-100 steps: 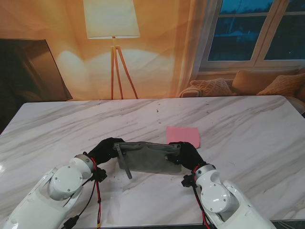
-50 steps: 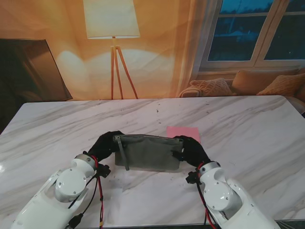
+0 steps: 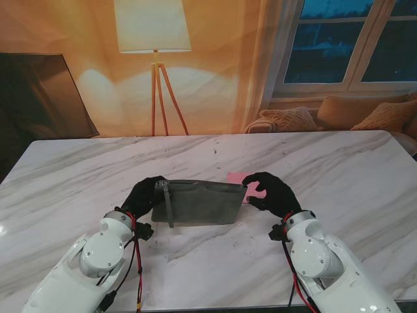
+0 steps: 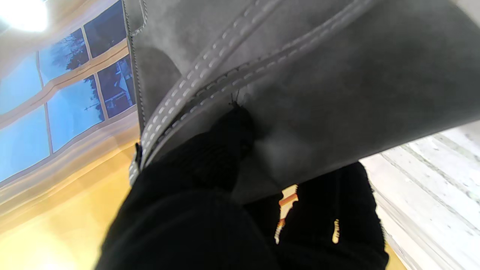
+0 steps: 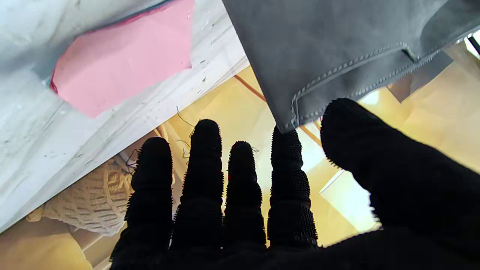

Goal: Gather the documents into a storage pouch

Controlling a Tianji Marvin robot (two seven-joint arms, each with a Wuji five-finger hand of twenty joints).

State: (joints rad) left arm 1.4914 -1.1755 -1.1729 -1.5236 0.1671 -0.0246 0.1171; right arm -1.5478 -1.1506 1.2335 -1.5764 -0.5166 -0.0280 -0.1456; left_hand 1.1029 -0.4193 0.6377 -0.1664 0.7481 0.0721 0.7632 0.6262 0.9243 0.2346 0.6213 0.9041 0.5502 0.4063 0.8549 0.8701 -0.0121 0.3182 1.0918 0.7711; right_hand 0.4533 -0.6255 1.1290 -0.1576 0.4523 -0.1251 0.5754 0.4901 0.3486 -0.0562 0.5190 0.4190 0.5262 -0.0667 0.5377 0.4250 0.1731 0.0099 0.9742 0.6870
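The grey pouch [image 3: 199, 203] is held up off the marble desk [image 3: 339, 169] near its middle, somewhat toward the edge nearest the robot. Its long axis runs left to right, roughly parallel to that near edge, and its flat face is turned toward the stand camera. A narrow grey strap [image 3: 168, 205] hangs down across the face near the pouch's left end. The left wrist view shows pale double stitching along the pouch's seams; no brand, label or writing can be read on it in any view.

The left hand [image 3: 143, 196], in a black glove, grips the pouch's left end; in its wrist view the fingers [image 4: 228, 150] press against the fabric, with the cloth pinched between them.

The right hand [image 3: 273, 192], also gloved in black, hovers just beside the pouch's right end with its fingers [image 5: 240, 187] part open and curved, grasping nothing. In its wrist view the pouch's corner hangs just past the fingertips; whether it touches them cannot be told.

A pink sheet of paper [image 3: 236, 177] lies flat on the desk just behind the pouch's right end, mostly hidden by the pouch and the right hand in the stand view. The right wrist view shows it plain and unmarked.
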